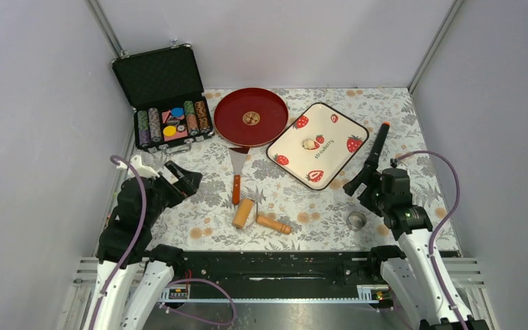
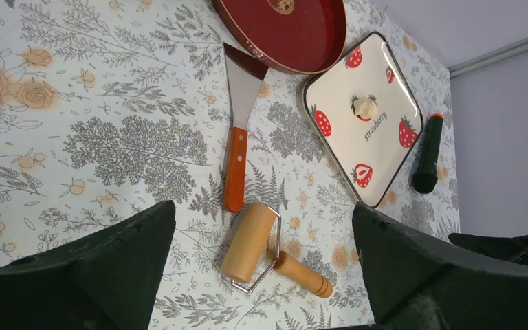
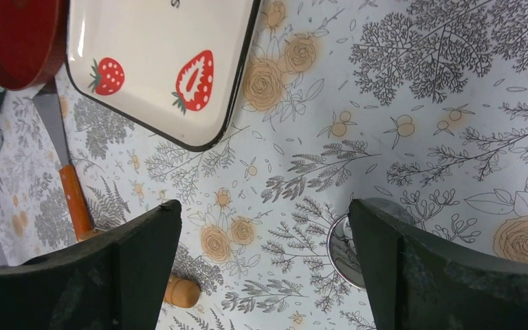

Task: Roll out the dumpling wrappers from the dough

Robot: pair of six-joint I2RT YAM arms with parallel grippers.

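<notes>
Top external, elbows bent, left claw [image 1: 185,180] and right claw [image 1: 356,184] agape

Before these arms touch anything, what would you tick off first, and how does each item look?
1. Dough in place: a small lump on the strawberry tray. Ok.
2. Wooden roller reachable: lies on the table between the arms, nothing on it. Ok.
3. Left gripper ready: open, empty. Ok.
4. Right gripper ready: open, empty. Ok.
5. Ring cutter at hand: on the table, close by the right gripper. Ok.
6. Dough soft enough to roll: cannot tell.
</notes>
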